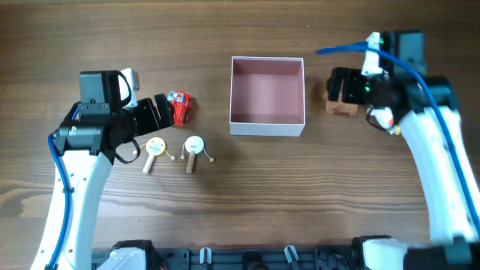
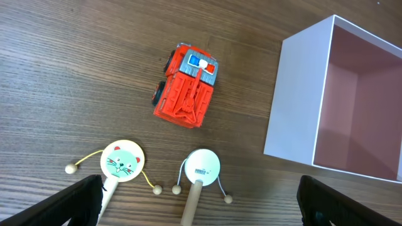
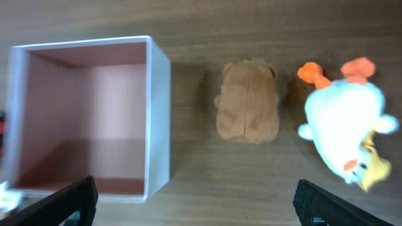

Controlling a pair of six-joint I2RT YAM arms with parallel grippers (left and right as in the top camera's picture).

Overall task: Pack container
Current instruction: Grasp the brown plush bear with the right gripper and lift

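Observation:
The container point(image 1: 267, 128), a square white box with a pink inside, stands at the table's middle and holds nothing. It also shows in the left wrist view point(image 2: 295, 107) and the right wrist view point(image 3: 158, 113). My left gripper point(image 1: 161, 112) is open and empty just left of a red toy truck point(image 1: 180, 107) point(image 2: 186, 93); its open jaws point(image 2: 201, 207) hang over two small rattle drums. My right gripper point(image 1: 341, 88) point(image 3: 196, 204) is open and empty, above a brown plush toy point(image 1: 341, 109) point(image 3: 248, 100) right of the container.
A cat-face rattle drum point(image 1: 155, 148) point(image 2: 122, 160) and a plain white rattle drum point(image 1: 194, 144) point(image 2: 201, 166) lie in front of the truck. A white and orange duck toy point(image 1: 382, 116) point(image 3: 345, 132) lies right of the plush toy.

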